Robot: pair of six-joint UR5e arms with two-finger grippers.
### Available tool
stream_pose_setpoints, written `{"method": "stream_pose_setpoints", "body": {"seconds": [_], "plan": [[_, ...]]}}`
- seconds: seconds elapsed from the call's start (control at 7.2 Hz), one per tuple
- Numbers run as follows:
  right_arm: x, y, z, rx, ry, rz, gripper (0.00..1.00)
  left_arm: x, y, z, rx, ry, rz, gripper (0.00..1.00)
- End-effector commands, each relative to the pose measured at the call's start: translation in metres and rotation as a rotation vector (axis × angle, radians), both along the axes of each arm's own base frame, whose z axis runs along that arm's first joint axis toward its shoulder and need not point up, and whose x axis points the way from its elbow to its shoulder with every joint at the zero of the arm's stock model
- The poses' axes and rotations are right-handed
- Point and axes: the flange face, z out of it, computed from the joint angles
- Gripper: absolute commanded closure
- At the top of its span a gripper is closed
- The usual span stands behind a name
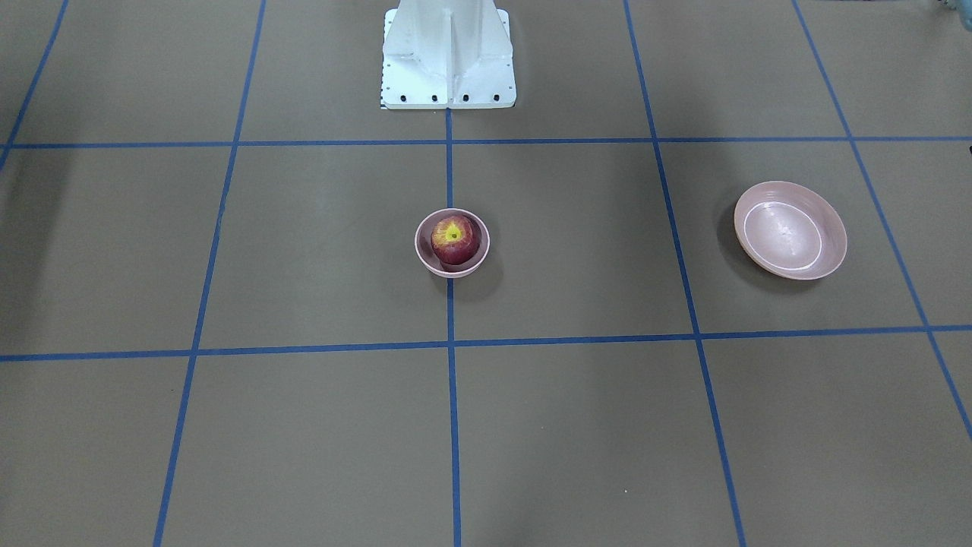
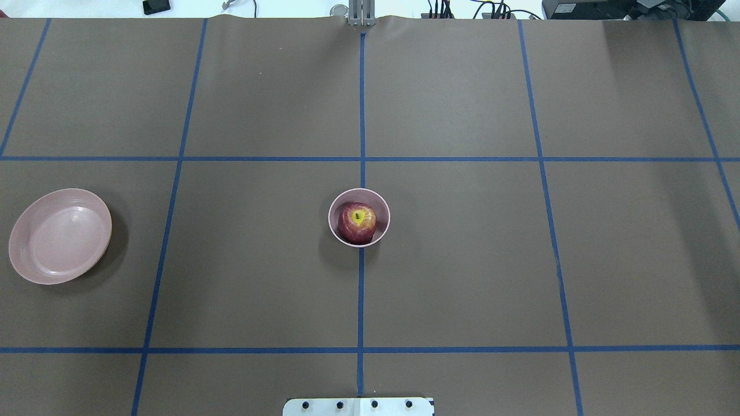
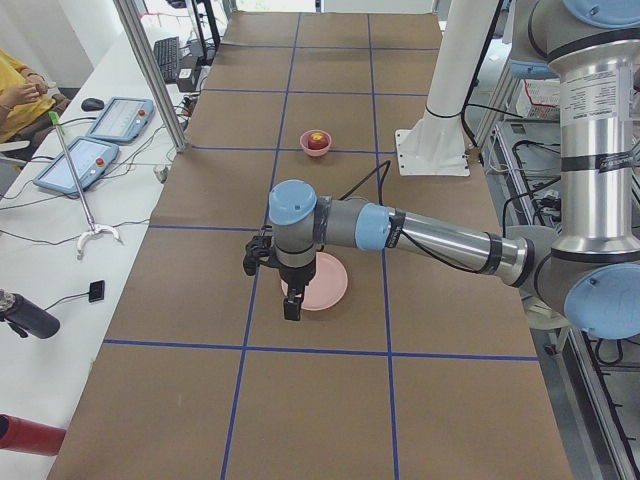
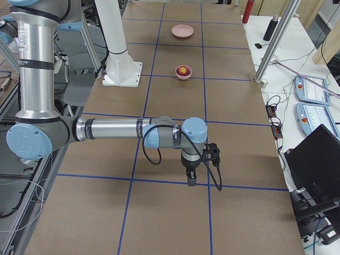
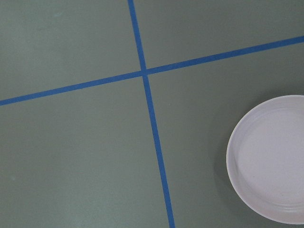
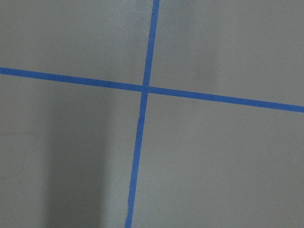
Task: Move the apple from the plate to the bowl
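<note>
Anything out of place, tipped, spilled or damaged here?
Nothing stands out. The apple sits stem dimple up inside the bowl, and the plate lies empty, apart from it. No spill or damage shows.

The table (image 2: 462,260) is covered in brown sheeting, gridded with blue tape (image 2: 361,115). The bowl (image 2: 378,202) is set centrally, the plate (image 2: 60,236) well apart, and a white base mount (image 2: 358,406) at the edge.

Brown table (image 2: 462,260) with blue tape grid (image 2: 361,289), teach pendant (image 3: 120,118), red bottle (image 4: 245,11)
</note>
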Motion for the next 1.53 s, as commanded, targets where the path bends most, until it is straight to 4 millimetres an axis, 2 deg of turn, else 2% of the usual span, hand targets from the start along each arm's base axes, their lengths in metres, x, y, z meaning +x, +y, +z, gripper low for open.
{"method": "stream_pose_setpoints", "body": {"seconds": [0.0, 0.69, 0.83, 0.97, 1.39], "plan": [[0.0, 0.001, 0.001, -0.003, -0.001, 0.0, 0.0, -0.02, 0.014, 0.022, 0.022, 0.05, 0.028, 0.02], [0.0, 0.002, 0.001, -0.003, -0.002, 0.0, 0.0, -0.019, -0.002, 0.004, 0.14, 0.045, 0.034, 0.02], [0.0, 0.002, 0.0, -0.001, -0.005, 0.0, 0.0, -0.019, 0.001, 0.021, 0.106, 0.045, 0.034, 0.02], [0.0, 0.002, 0.001, -0.003, -0.005, 0.0, 0.0, -0.019, 0.003, 0.03, 0.087, 0.045, 0.033, 0.02], [-0.002, 0.003, -0.001, -0.002, -0.022, 0.0, 0.0, -0.019, 0.002, 0.029, 0.084, 0.044, 0.029, 0.02]]}}
